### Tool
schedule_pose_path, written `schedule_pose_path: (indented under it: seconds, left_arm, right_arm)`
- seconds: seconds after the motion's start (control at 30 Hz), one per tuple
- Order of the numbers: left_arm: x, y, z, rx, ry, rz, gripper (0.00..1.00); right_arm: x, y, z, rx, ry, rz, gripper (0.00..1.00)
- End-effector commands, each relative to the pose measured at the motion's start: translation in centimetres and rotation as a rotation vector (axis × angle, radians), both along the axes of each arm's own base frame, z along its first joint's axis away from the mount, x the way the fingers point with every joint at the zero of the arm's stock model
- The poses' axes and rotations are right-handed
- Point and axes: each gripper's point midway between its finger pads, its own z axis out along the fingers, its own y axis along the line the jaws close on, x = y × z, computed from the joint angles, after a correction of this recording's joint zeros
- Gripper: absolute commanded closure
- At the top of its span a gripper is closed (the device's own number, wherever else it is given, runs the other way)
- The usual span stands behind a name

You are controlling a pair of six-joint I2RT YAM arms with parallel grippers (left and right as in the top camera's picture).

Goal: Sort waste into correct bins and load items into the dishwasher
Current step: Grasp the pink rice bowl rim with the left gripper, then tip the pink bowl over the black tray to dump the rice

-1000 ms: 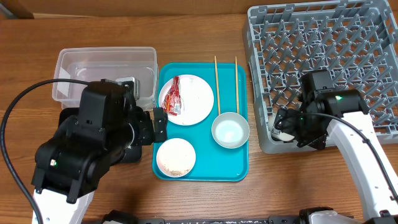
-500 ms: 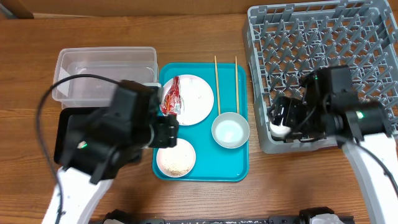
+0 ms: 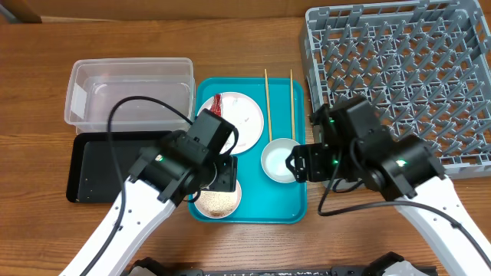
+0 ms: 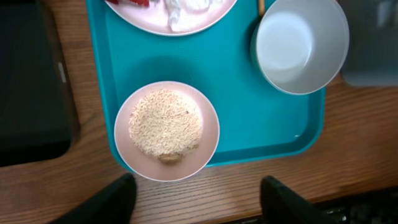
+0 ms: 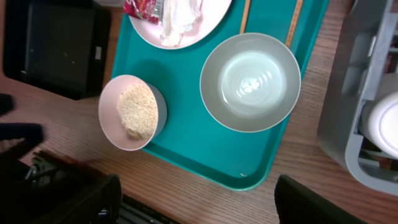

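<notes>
On the teal tray [image 3: 249, 211] stand a large white plate [image 3: 247, 115] with the red-and-white wrapper [image 3: 217, 103] and tissue [image 5: 180, 18], a small plate of rice scraps [image 3: 217, 201], a white bowl [image 3: 278, 161] and two chopsticks [image 3: 267, 100]. My left gripper [image 4: 199, 202] is open and empty, hovering over the small plate [image 4: 166, 130]. My right gripper [image 5: 199, 202] is open and empty, hovering above the tray's right edge near the bowl [image 5: 250, 81]. A small white cup [image 5: 382, 124] sits in the grey dish rack [image 3: 399, 69]; in the overhead view my right arm hides it.
The clear tub [image 3: 130, 96] stands left of the teal tray, with the black tray [image 3: 92, 165] in front of it. Both arms reach over the teal tray's front half. Bare wooden table lies in front of the tray.
My left arm swung right from the black tray to over the small plate. My right arm left the rack's front corner and moved left toward the bowl; the cup stays in the rack.
</notes>
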Motion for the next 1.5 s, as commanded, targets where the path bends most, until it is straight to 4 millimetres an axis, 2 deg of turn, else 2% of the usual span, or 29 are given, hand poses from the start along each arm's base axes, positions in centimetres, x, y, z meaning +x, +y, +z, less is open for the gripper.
schedule_pose_path:
  seconds: [0.0, 0.13, 0.23, 0.33, 0.4, 0.57, 0.73, 0.83, 0.87, 0.9, 0.97, 1.03, 1.1, 1.23, 1.37, 1.47]
  left_arm:
    - [-0.3, -0.5, 2.9, -0.074, -0.083, 0.016, 0.32]
    - [-0.7, -0.7, -0.1, -0.003, -0.045, 0.020, 0.34]
    - [-0.4, -2.0, -4.0, 0.032, -0.004, -0.003, 0.36]
    - [-0.3, -2.7, -7.7, 0.082, 0.061, -0.007, 0.39]
    - [-0.2, -3.0, -9.5, 0.117, 0.100, -0.013, 0.42]
    - [0.8, -3.7, -12.9, 0.172, 0.147, -0.019, 0.44]
    - [1.0, -3.9, -16.0, 0.215, 0.204, -0.021, 0.65]
    - [0.7, -4.0, -17.4, 0.233, 0.246, -0.024, 0.68]
    - [0.4, -4.0, -17.8, 0.234, 0.265, -0.026, 0.75]
    - [0.2, -4.1, -18.0, 0.228, 0.280, -0.028, 0.96]
    - [0.0, -4.4, -18.0, 0.212, 0.290, -0.028, 0.96]
    - [0.3, -4.6, -17.1, 0.202, 0.279, -0.022, 0.96]
    - [0.6, -4.8, -15.7, 0.192, 0.262, -0.019, 0.96]
    - [1.3, -4.5, -11.6, 0.175, 0.194, -0.012, 0.96]
    - [1.7, -3.1, -8.4, 0.154, 0.132, 0.018, 0.96]
    - [2.0, -0.9, -6.8, 0.131, 0.123, 0.085, 0.96]
  right_arm:
    - [0.7, 0.0, -0.5, -0.037, -0.007, -0.027, 0.20]
    - [1.8, -1.4, -0.8, -0.090, -0.025, -0.139, 0.15]
    - [2.2, -2.3, -0.9, -0.117, -0.028, -0.214, 0.13]
    - [2.4, -4.0, -0.9, -0.143, -0.021, -0.327, 0.11]
    - [2.5, -5.1, -0.2, -0.142, -0.033, -0.385, 0.09]
    - [2.6, -7.2, 3.0, -0.063, -0.137, -0.457, 0.06]
    - [1.4, -8.0, 5.8, 0.002, -0.228, -0.471, 0.03]
    - [0.8, -8.3, 6.3, 0.012, -0.245, -0.473, 0.02]
    - [0.7, -8.4, 6.3, 0.009, -0.247, -0.475, 0.02]
    - [0.6, -8.6, 6.3, 0.004, -0.249, -0.479, 0.02]
    - [0.5, -8.8, 6.2, -0.008, -0.245, -0.484, 0.01]
    - [0.4, -8.8, 6.0, -0.013, -0.239, -0.483, 0.01]
    - [0.5, -8.8, 5.8, -0.020, -0.231, -0.483, 0.01]
    - [0.6, -8.8, 5.5, -0.028, -0.220, -0.482, 0.01]
    - [0.6, -8.8, 5.4, -0.031, -0.215, -0.481, 0.01]
    - [0.6, -8.8, 5.4, -0.032, -0.216, -0.481, 0.01]
